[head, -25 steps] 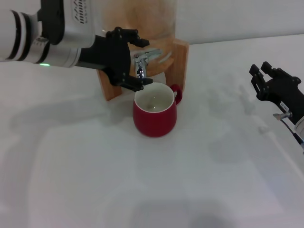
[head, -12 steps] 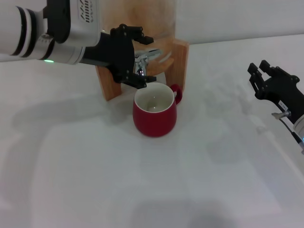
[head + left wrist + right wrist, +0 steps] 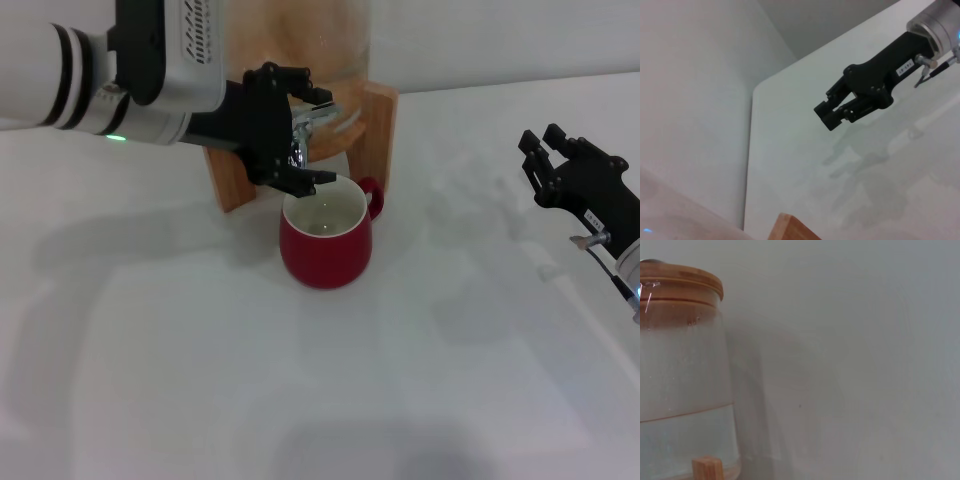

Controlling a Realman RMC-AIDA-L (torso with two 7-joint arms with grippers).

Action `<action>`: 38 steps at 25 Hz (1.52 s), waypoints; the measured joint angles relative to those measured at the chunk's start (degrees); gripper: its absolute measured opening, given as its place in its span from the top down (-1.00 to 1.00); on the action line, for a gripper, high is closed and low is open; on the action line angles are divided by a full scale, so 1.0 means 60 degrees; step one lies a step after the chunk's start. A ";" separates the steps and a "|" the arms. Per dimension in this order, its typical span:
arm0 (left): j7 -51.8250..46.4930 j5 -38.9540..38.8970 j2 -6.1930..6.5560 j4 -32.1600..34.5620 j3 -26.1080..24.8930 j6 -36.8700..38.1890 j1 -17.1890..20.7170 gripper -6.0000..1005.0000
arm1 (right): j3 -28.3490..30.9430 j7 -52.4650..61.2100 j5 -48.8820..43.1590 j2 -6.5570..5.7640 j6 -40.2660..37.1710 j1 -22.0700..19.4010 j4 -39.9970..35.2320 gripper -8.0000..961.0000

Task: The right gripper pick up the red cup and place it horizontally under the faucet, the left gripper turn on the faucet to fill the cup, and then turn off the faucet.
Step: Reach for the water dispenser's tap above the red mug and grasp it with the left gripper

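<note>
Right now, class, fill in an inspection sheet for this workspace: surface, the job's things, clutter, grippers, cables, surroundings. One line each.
Surface: white table, bare in front of the cup.
Job's things: red cup upright, below the faucet, handle toward the wooden stand. Some liquid shows at the cup's bottom. The faucet sits on a glass dispenser, partly filled, wooden lid.
Clutter: nothing seen.
Grippers: left gripper at the faucet, fingers around it, just above the cup's rim. Right gripper off to the right, apart from the cup, holding nothing, fingers mostly closed.
Cables: thin cable along the right wrist.
Surroundings: plain pale wall behind the table.
</note>
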 joint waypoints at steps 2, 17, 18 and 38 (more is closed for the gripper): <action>0.0024 0.0003 -0.0003 -0.0044 0.0002 -0.0015 -0.0017 -0.74 | 0.0000 0.0000 0.0000 0.0000 -0.0004 -0.0003 0.0004 0.38; 0.0051 0.0011 -0.0020 -0.0090 0.0077 0.0014 -0.0015 -0.74 | 0.0005 0.0001 -0.0003 0.0000 -0.0006 0.0001 0.0005 0.38; 0.0035 0.0012 -0.0020 -0.0072 0.0103 0.0024 -0.0005 -0.74 | 0.0009 0.0000 -0.0003 0.0000 -0.0006 0.0000 0.0005 0.38; -0.0474 0.0394 -0.0021 0.0687 0.0142 0.0561 0.0144 -0.74 | 0.0073 0.0001 -0.0148 0.0000 -0.0009 -0.0002 0.0005 0.38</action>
